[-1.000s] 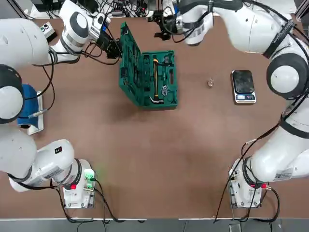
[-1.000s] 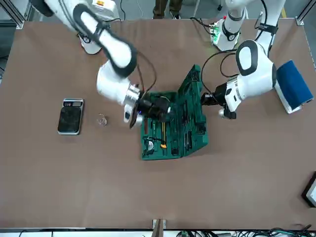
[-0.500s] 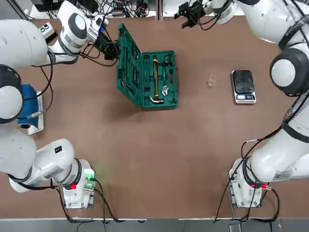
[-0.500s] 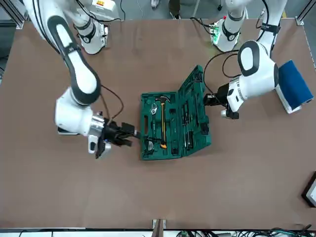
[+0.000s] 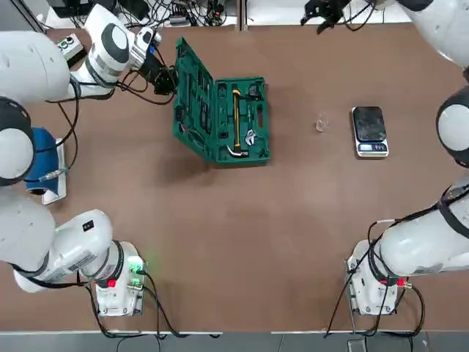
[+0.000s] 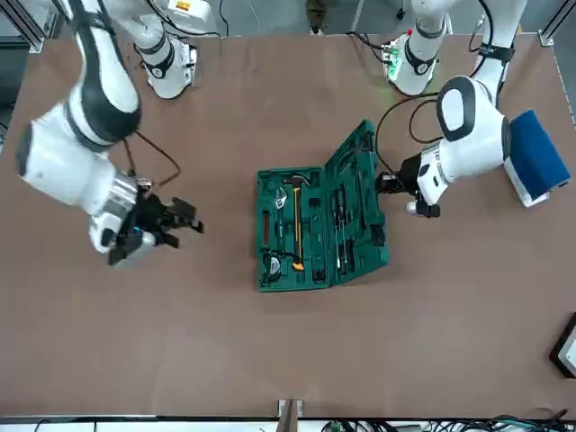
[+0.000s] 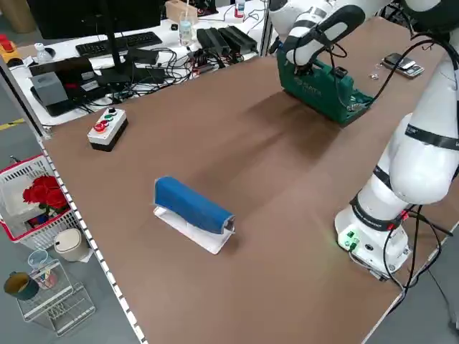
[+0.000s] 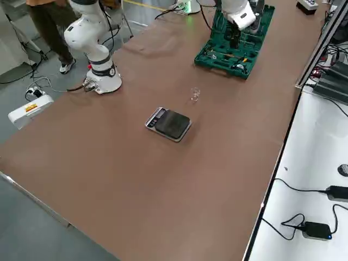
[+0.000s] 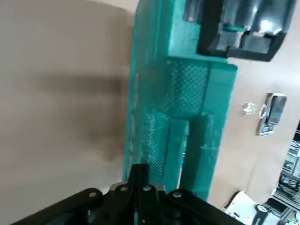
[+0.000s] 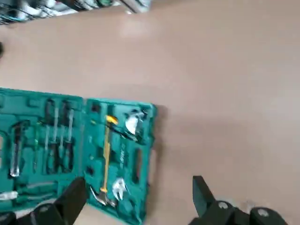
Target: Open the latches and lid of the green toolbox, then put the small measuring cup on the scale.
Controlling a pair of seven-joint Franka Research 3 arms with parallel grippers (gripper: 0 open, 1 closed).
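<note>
The green toolbox (image 5: 238, 121) lies open mid-table with hand tools in its tray. Its lid (image 5: 189, 99) stands tilted up on the left side. My left gripper (image 5: 163, 75) is shut, its tips against the lid's outer face (image 9: 187, 98). My right gripper (image 5: 320, 13) is open and empty, high over the table, well clear of the case. The small measuring cup (image 5: 320, 124) stands upright on the table just left of the scale (image 5: 369, 130). In the front view the right arm hides both. I can make out a black latch on the case's edge.
A blue-topped block (image 5: 40, 158) lies at the table's left edge. A grey box with coloured buttons (image 5: 69, 45) sits at the far left corner. Cables and equipment (image 7: 179, 43) crowd the bench beyond the far edge.
The right gripper swung from above the toolbox up and away toward the far right. The lid leaned a little further open to the left, with the left gripper against it.
</note>
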